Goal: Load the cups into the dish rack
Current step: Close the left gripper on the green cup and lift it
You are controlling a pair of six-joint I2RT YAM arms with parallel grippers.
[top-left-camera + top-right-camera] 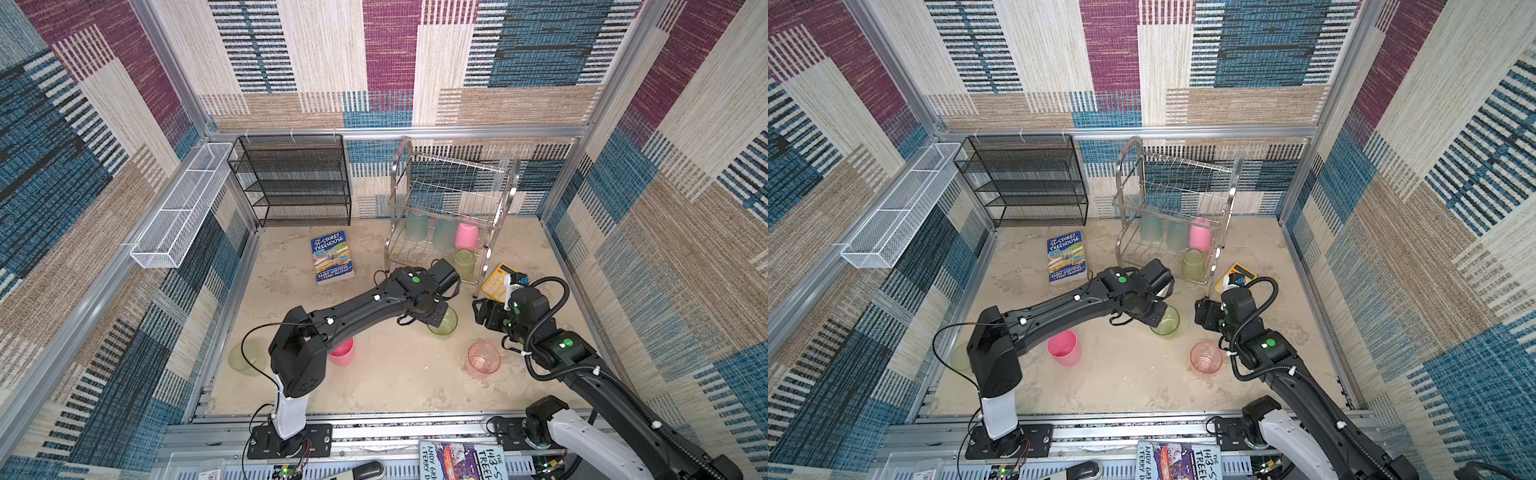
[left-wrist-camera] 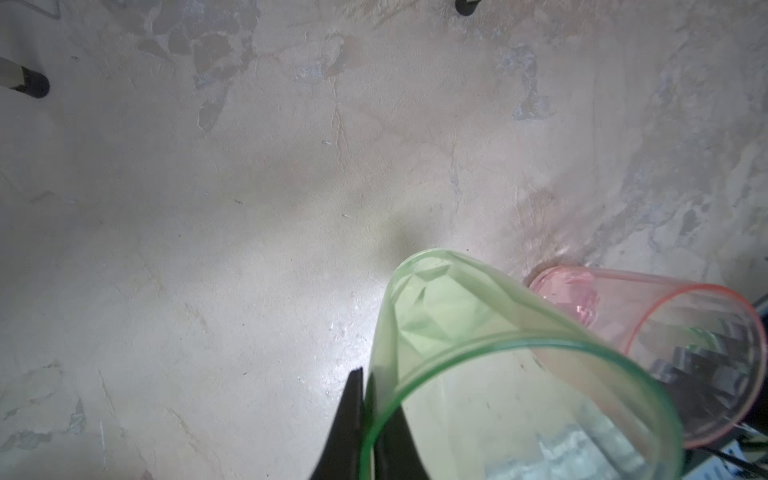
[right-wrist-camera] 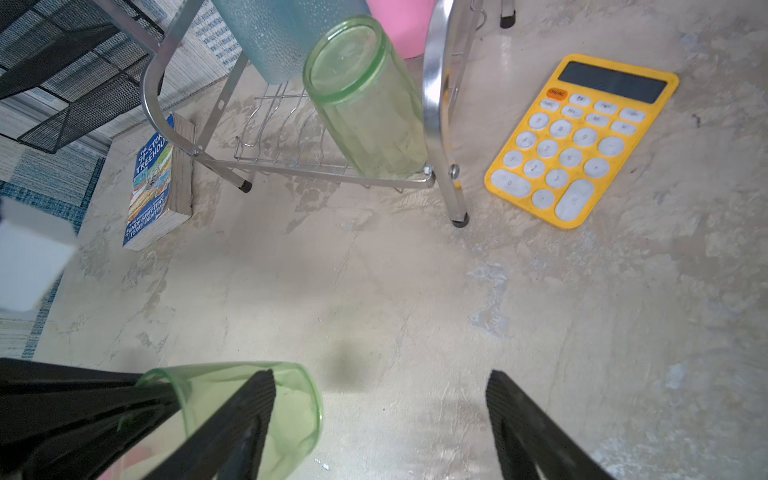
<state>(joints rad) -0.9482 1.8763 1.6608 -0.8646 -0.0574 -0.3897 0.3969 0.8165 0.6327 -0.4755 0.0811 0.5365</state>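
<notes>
The left hand (image 2: 368, 374) is pinched shut on the rim of a yellow-green cup (image 2: 478, 353), one finger inside and one outside. From above, its fingers are hidden under the wrist and only part of that cup (image 1: 445, 323) pokes out, tilted. I cannot tell whether it touches the tabletop (image 1: 395, 374). The right hand (image 3: 380, 376) hangs with jaws spread wide and nothing between them, near the front of the dish rack (image 1: 457, 183). The rack holds two teal cups (image 1: 415, 226), a pink cup (image 1: 467, 235) and a second yellow-green cup (image 1: 464, 264), upside down on the low tier. A salmon cup (image 1: 484, 359) stands loose. Another pink cup (image 1: 343, 352) and a third yellow-green cup (image 1: 245, 359) are partly covered by the left arm. The right arm hides part of a yellow calculator (image 1: 496, 282).
</notes>
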